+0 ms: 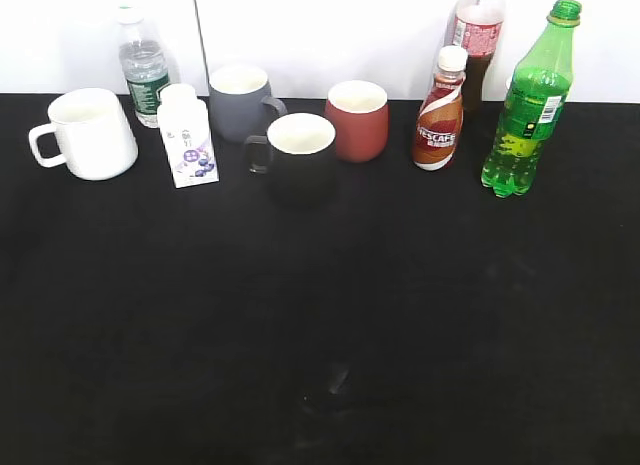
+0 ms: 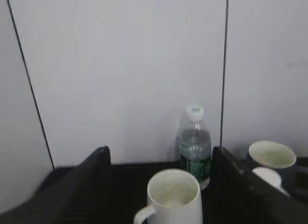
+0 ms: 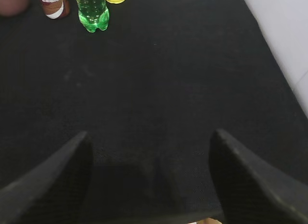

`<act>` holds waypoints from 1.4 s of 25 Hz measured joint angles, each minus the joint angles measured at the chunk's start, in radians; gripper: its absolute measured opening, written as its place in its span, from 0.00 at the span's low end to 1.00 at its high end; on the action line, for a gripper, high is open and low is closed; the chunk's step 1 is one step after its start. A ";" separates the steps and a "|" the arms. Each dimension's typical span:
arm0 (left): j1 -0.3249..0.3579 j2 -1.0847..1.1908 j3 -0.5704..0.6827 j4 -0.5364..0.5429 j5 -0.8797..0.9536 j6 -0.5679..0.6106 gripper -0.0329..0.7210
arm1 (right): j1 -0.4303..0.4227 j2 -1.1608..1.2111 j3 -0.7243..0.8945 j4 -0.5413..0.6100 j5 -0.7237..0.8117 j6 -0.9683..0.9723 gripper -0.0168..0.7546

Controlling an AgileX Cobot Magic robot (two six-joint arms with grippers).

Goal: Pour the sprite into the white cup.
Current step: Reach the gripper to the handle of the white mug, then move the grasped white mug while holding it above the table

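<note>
From my remote station I take the black mug [image 1: 298, 157] as the reference point on the black table [image 1: 320, 335]. The sprite [image 1: 530, 100] stands upright, cap on, at the far right of the row, well to the right of that mug, with the brown Nescafe bottle [image 1: 440, 110] just beside it on the mug's side. The white cup [image 1: 88, 133] stands upright at the far left, well to the left of the black mug, handle turned outward to the left; the sprite and the cup are well apart. Between the white cup and the black mug I note a small white carton [image 1: 188, 137], with a clear water bottle [image 1: 143, 70] and a grey mug [image 1: 240, 100] behind. A red cup [image 1: 357, 118] sits just right of the black mug. The left gripper [image 2: 159, 185] has its jaws spread wide and empty, with the white cup [image 2: 172, 197] seen between them. The right gripper [image 3: 149, 180] is likewise spread apart and empty above bare table, the sprite [image 3: 92, 9] far ahead of it.
</note>
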 joint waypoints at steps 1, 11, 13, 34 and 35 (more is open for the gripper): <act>0.000 0.111 0.000 -0.029 -0.072 0.000 0.70 | 0.000 0.000 0.000 0.000 0.000 0.000 0.75; 0.080 0.818 -0.181 -0.074 -0.421 0.000 0.70 | 0.000 0.000 0.000 0.000 0.000 0.000 0.75; 0.080 0.881 -0.263 -0.054 -0.403 0.000 0.70 | 0.000 0.000 0.000 0.000 0.000 0.000 0.75; 0.101 1.116 -0.663 0.021 -0.232 0.002 0.15 | 0.000 0.000 0.000 0.000 0.000 0.000 0.75; 0.101 1.103 -0.651 0.021 -0.229 0.003 0.15 | 0.000 0.000 0.000 0.000 0.000 0.000 0.75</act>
